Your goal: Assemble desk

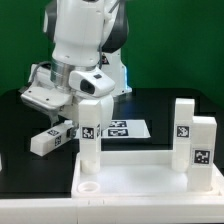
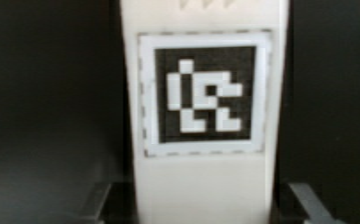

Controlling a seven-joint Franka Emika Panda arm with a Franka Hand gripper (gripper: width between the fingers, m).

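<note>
Gripper [image 1: 89,100] clamped on one level leg [image 1: 89,130] over the black table.

Four legs show: one standing at the tabletop's far corner on the exterior view's left beside an open socket [image 1: 88,186]; two upright legs [image 1: 194,140] at the far end on that view's right; the held one, level over the black table [image 1: 20,120]. Behind the tabletop lies the marker board [image 1: 122,129]. The wrist view shows the held leg's tag [image 2: 203,95] between the fingers [image 2: 310,200].

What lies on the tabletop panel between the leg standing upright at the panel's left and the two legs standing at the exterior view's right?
In the exterior view, nothing: only bare tabletop panel separates the left leg from the other standing legs.
</note>
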